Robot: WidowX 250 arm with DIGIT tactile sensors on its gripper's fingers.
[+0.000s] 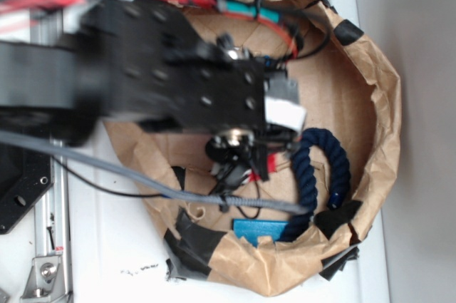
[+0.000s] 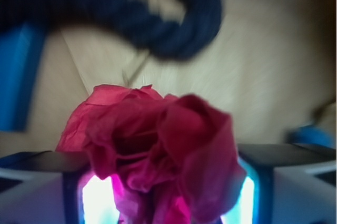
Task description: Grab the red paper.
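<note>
In the wrist view the red paper (image 2: 158, 145), a crumpled wad, fills the gap between my two fingers (image 2: 42, 182) and spreads over their tips. My gripper (image 2: 163, 182) is shut on it. In the exterior view my gripper (image 1: 249, 164) points down inside the brown paper nest (image 1: 377, 103). Only a sliver of the red paper (image 1: 254, 175) shows under the black arm, which hides the rest.
A dark blue rope (image 1: 335, 167) curls at the nest's right side, just beyond the paper as the rope (image 2: 174, 29) appears from the wrist. A blue flat object (image 1: 260, 230) lies at the near rim. A grey cable (image 1: 142, 178) crosses the nest. Black tape patches dot the rim.
</note>
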